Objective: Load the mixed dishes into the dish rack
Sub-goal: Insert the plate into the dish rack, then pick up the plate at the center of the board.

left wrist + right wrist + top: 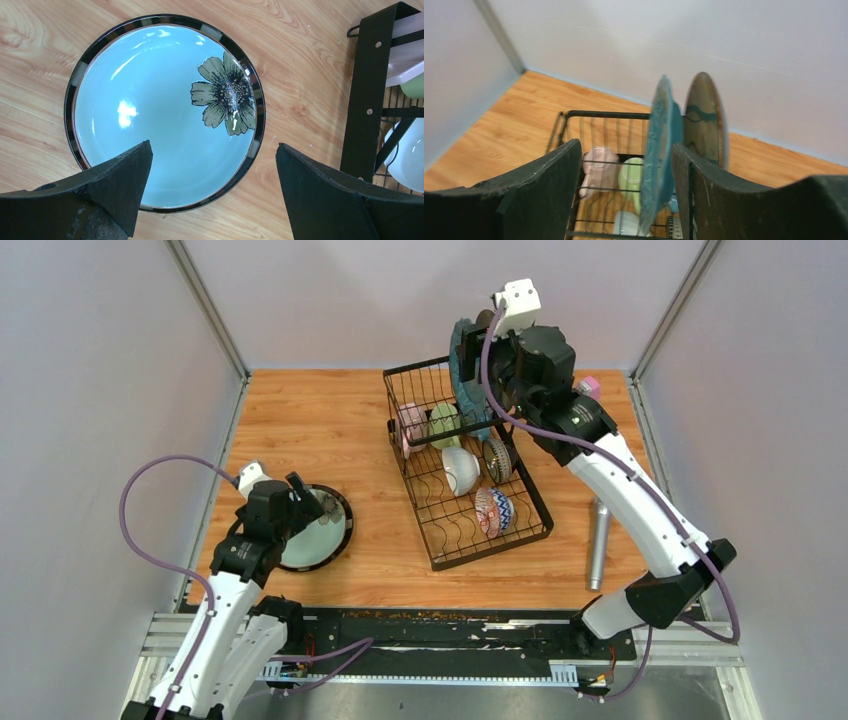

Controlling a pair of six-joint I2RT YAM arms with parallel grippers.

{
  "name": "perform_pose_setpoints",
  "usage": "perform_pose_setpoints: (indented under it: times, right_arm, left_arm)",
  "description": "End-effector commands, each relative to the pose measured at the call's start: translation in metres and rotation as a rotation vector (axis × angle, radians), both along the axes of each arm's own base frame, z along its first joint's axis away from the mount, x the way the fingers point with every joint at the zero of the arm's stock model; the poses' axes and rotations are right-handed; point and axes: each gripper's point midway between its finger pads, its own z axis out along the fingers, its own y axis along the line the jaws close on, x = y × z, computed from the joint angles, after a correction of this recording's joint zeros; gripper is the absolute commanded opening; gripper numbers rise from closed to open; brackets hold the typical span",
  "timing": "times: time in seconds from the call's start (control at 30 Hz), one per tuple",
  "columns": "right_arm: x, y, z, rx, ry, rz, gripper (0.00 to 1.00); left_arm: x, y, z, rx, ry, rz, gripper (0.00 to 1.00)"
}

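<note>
A light blue plate (165,110) with a painted flower and a dark rim lies flat on the wooden table at the left (322,532). My left gripper (214,170) hovers over its near-right rim, open and empty (312,505). At the far end of the black wire dish rack (535,502) a teal plate (663,145) stands on edge, with a brown plate (704,120) behind it. My right gripper (626,165) is open around the teal plate, which is close to the right finger (696,190). Pink (599,167) and pale-green (631,177) mugs sit in the basket below.
The rack's tray holds a white bowl (460,470), a dark patterned bowl (497,460) and a blue-red patterned bowl (493,512). A silver microphone (598,545) lies right of the rack. A pink metronome (588,387) stands at the back right. Grey walls enclose the table.
</note>
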Motion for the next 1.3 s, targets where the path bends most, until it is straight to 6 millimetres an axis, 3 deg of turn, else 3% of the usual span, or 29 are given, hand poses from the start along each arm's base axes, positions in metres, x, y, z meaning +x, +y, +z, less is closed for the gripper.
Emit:
perform_pose_setpoints:
  times: [0.0, 0.1, 0.27, 0.4, 0.5, 0.67, 0.73, 0.77, 0.93, 1.1, 1.27]
  right_arm:
    - [-0.055, 0.021, 0.032, 0.184, 0.008, 0.255, 0.67]
    - [-0.088, 0.043, 0.027, 0.261, 0.062, 0.426, 0.67]
    - [-0.126, 0.074, 0.005, 0.248, 0.119, 0.549, 0.67]
    - [-0.166, 0.12, -0.015, 0.167, 0.14, 0.702, 0.67]
    - [-0.195, 0.159, -0.046, 0.076, 0.169, 0.786, 0.68]
    - [-0.205, 0.202, -0.113, -0.019, 0.327, 0.807, 0.68]
    - [-0.204, 0.212, -0.135, -0.024, 0.394, 0.803, 0.68]
    - [-0.203, 0.217, -0.145, -0.033, 0.419, 0.804, 0.68]
    - [-0.207, 0.245, -0.198, -0.1, 0.568, 0.848, 0.67]
    - [-0.206, 0.272, -0.254, -0.142, 0.712, 0.857, 0.65]
    - [-0.197, 0.298, -0.29, -0.159, 0.795, 0.851, 0.63]
  left_arm:
    - [0.002, 0.007, 0.002, 0.026, -0.01, 0.031, 1.0]
    - [0.0, 0.014, 0.003, 0.062, 0.006, 0.052, 1.0]
    - [-0.004, 0.027, 0.003, 0.122, 0.045, 0.098, 1.0]
    - [-0.003, 0.026, -0.005, 0.099, 0.057, 0.117, 1.0]
    - [0.002, 0.016, -0.009, 0.056, 0.056, 0.094, 1.0]
    - [0.009, 0.008, -0.019, -0.08, 0.055, 0.064, 1.0]
    - [0.009, 0.013, -0.025, -0.179, 0.062, 0.078, 1.0]
    - [0.006, 0.027, -0.03, -0.196, 0.07, 0.132, 1.0]
    - [-0.002, 0.038, -0.044, -0.352, 0.067, 0.22, 1.0]
    - [-0.012, 0.046, -0.057, -0.366, 0.092, 0.295, 1.0]
    - [-0.017, 0.057, -0.062, -0.335, 0.087, 0.358, 1.0]
